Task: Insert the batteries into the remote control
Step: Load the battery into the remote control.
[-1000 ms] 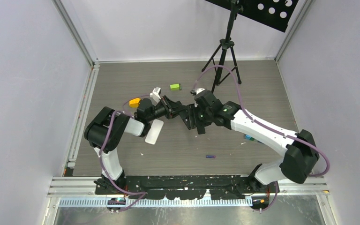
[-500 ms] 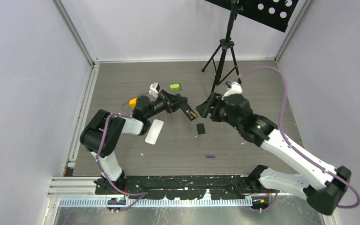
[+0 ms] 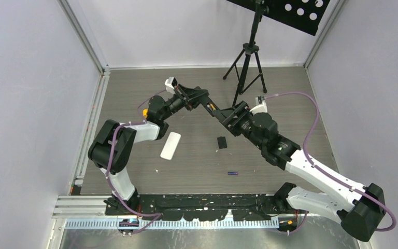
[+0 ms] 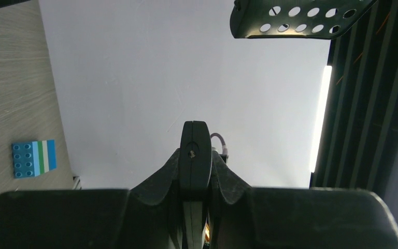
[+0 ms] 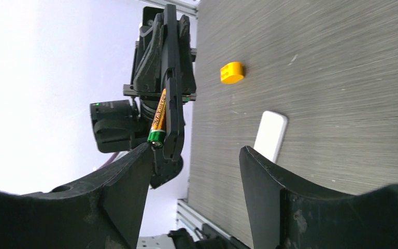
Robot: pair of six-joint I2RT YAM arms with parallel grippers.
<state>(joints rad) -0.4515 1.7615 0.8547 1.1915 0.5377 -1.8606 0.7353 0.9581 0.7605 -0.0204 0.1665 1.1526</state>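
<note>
**Top view:** The left gripper [image 3: 190,97] pinches the black remote control [image 3: 203,102] between its jaws. It holds the remote clear of the table [image 3: 124,88] and pointing right, evidently to offer the battery bay to the right gripper [image 3: 231,116], just beside the remote's free end. A blue-purple battery [image 3: 232,173] lies well apart on the near side, apparently waiting its turn. A black battery cover [image 3: 222,142] and a white slab [image 3: 170,145] lie between them.

**Left wrist:** The remote stands edge-on, clamped between the fingers. A blue-and-green toy brick [image 4: 33,157] lies to the left. No writing shows.

**Right wrist:** The right jaws are spread wide, with nothing between them. A green-and-orange battery [image 5: 158,118] lies along the remote's open bay. Its lettering seems to read "BATTERY", and the brand is too small to tell. A yellow block [image 5: 232,72] sits on the table beyond.
</note>
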